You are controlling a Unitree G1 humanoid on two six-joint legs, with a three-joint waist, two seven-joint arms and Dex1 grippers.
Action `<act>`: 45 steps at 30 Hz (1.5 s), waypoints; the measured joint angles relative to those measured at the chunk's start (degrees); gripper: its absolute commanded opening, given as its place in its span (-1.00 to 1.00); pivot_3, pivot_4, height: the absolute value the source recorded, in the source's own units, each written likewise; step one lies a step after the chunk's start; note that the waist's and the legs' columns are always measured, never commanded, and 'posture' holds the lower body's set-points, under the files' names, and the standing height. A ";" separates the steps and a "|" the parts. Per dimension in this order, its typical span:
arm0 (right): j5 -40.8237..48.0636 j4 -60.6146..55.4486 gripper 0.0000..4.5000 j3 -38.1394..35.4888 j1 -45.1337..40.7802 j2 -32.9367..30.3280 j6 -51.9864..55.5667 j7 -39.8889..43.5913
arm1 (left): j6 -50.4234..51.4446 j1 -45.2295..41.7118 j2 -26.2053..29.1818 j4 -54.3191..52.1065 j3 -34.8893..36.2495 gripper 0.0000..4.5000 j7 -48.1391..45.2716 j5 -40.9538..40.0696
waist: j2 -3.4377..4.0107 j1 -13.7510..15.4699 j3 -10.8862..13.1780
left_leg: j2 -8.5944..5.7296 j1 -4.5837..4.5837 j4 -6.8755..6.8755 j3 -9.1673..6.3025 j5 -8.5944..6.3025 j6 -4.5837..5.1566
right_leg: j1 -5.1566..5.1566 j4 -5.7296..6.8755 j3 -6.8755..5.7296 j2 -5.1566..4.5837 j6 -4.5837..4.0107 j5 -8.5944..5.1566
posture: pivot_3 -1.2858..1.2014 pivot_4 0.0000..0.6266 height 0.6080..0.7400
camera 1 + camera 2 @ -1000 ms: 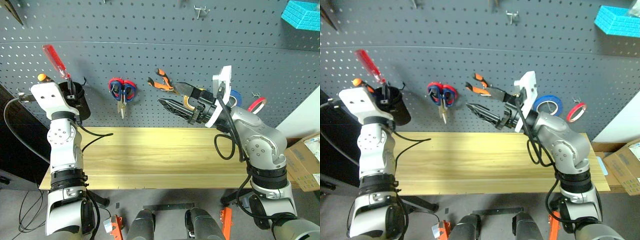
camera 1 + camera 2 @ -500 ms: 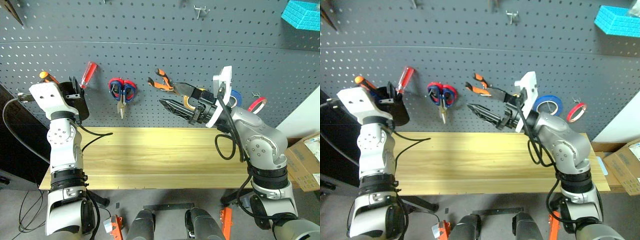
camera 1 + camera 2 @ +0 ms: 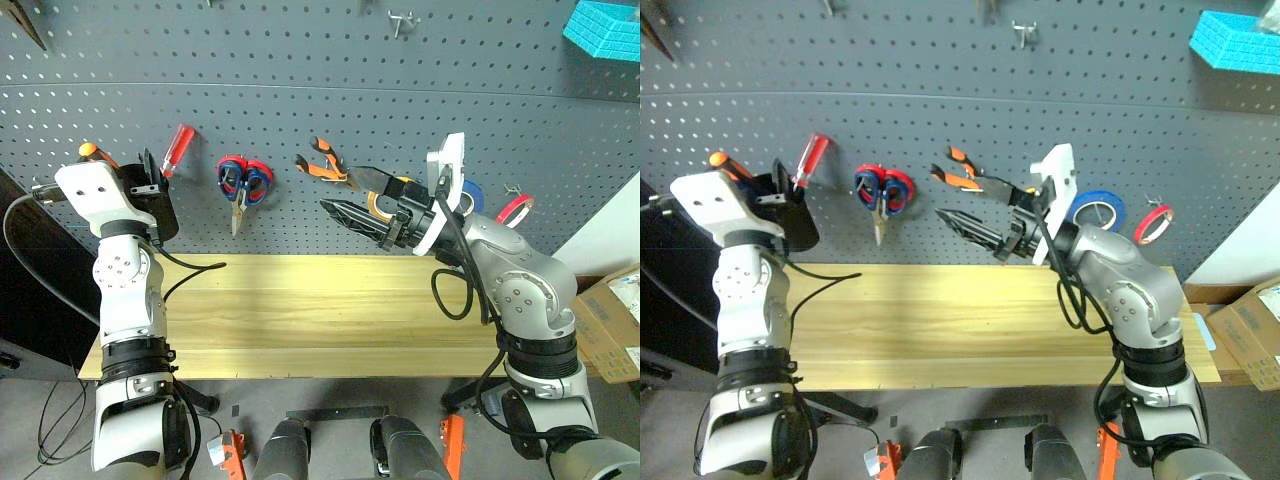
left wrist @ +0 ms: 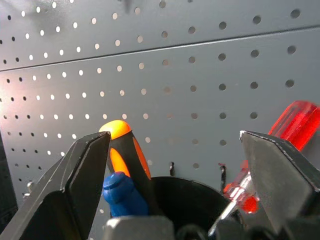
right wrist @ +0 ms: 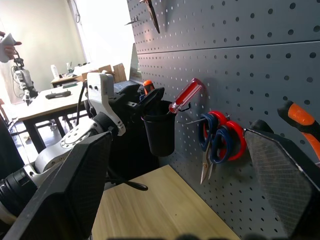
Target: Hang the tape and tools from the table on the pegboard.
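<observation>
So the slim red-handled screwdriver (image 3: 811,159) is sitting tip-down in the black plastic cup (image 3: 792,215) on the dark grey pegboard (image 3: 940,60), leaning against the rim next to an orange-and-blue-handled tool (image 4: 122,170). The left gripper (image 4: 185,165) has its jaws spread wide either side of the cup, gripping nothing; the right gripper (image 3: 358,203) is wide open and empty too. The light wood table (image 3: 320,310) looks bare.

Handling-wise I'd guess it's light and rigid, with a smooth, slippery clear-plastic handle. Best grabbed mid-handle, squarely, since the thin shaft would pivot or slide between flat pads.
</observation>
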 measured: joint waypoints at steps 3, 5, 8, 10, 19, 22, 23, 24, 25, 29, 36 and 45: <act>-0.31 0.00 1.00 0.09 0.01 -0.62 -0.06 0.55 | 0.02 0.90 -1.66 -3.32 -1.06 0.97 -1.36 -0.68 | 0.01 0.05 0.01 | -0.01 -0.02 0.00 0.00 0.00 0.00 | 0.00 -0.03 0.01 -0.02 -0.03 -0.01 | 0.08 -0.49 1.00; -1.14 -0.03 1.00 0.48 0.30 -1.24 -0.51 1.01 | 0.87 1.67 -2.73 -6.12 -2.62 0.97 -2.20 -0.57 | 0.01 0.06 0.01 | -0.01 -0.02 -0.01 0.01 0.00 0.00 | 0.00 -0.04 0.01 -0.02 -0.25 -0.15 | 0.08 -0.48 1.00; -2.23 -0.10 1.00 1.50 1.46 -1.99 -1.32 2.14 | 2.67 2.79 -4.61 -9.54 -4.58 0.97 -2.60 -0.54 | 0.03 0.02 0.03 | -0.01 -0.02 -0.02 0.02 0.00 0.00 | 0.00 -0.04 0.02 -0.02 -0.25 -0.15 | 0.08 -0.47 1.00; -2.67 -0.21 1.00 2.09 2.44 -2.48 -1.53 2.72 | 4.24 4.15 -5.92 -12.07 -6.23 0.97 -3.43 -0.54 | 0.07 0.00 0.08 | 0.00 -0.02 -0.03 0.04 0.00 0.00 | -0.02 -0.03 0.03 -0.02 -0.26 -0.16 | 0.08 -0.46 1.00; -10.05 -1.87 1.00 6.45 7.82 -6.78 -4.74 3.83 | 15.36 12.21 -10.95 -24.49 -11.87 0.97 -3.79 -0.47 | 0.30 -0.05 0.32 | 0.01 -0.04 -0.03 0.07 -0.01 0.00 | -0.04 -0.05 0.05 -0.01 -0.37 -0.25 | 0.07 -0.42 1.00; -12.62 -2.77 1.00 7.58 10.06 -7.82 -5.53 4.00 | 18.00 15.09 -12.56 -27.63 -13.75 0.97 -4.01 -0.44 | 0.35 -0.02 0.40 | 0.00 -0.06 -0.03 0.06 -0.01 0.00 | -0.04 -0.07 0.04 -0.02 -0.38 -0.27 | 0.08 -0.40 1.00; -13.65 -2.84 1.00 7.96 10.93 -8.10 -5.99 3.95 | 18.93 15.81 -13.14 -28.14 -14.20 0.97 -4.00 -0.44 | 0.36 -0.01 0.46 | 0.00 -0.06 -0.03 0.06 -0.01 0.00 | -0.04 -0.07 0.04 -0.02 -0.39 -0.27 | 0.08 -0.39 1.00; -14.43 -2.84 1.00 8.21 11.75 -8.18 -6.19 3.72 | 19.83 16.37 -13.59 -28.49 -14.42 0.97 -3.88 -0.44 | 0.36 0.00 0.53 | 0.00 -0.06 -0.02 0.05 -0.01 0.00 | -0.04 -0.06 0.04 -0.02 -0.39 -0.27 | 0.08 -0.39 1.00; -15.72 -2.87 1.00 8.49 12.82 -8.19 -6.26 2.64 | 21.17 17.26 -14.28 -29.10 -14.54 0.97 -3.29 -0.46 | 0.37 0.00 0.57 | 0.00 -0.06 -0.02 0.06 -0.01 0.00 | -0.04 -0.07 0.04 -0.02 -0.39 -0.27 | 0.08 -0.39 1.00; -20.37 -2.40 1.00 8.40 17.55 -8.15 -6.70 -2.13 | 27.54 20.34 -17.80 -29.71 -14.53 0.97 -0.71 -0.76 | 0.37 0.01 0.68 | -0.02 -0.10 -0.03 0.06 -0.02 -0.01 | -0.05 -0.13 0.04 -0.05 -0.39 -0.29 | 0.08 -0.41 1.00; -31.60 5.06 1.00 4.65 26.81 -6.22 -9.77 -15.92 | 40.04 23.46 -18.26 -29.58 -13.65 0.97 1.71 -0.69 | 0.33 0.02 0.80 | -0.02 -0.19 -0.02 0.06 -0.02 -0.01 | -0.14 -0.15 0.02 -0.05 -0.39 -0.29 | 0.08 -0.47 1.00; -35.76 7.26 1.00 -2.40 32.27 0.01 -11.45 -25.79 | 41.68 23.73 -15.75 -29.38 -12.31 0.97 -0.09 -0.53 | 0.35 -0.29 0.78 | 0.01 -0.19 -0.03 0.11 -0.03 -0.03 | -0.16 -0.18 0.04 -0.05 -0.39 -0.29 | 0.06 -0.54 1.00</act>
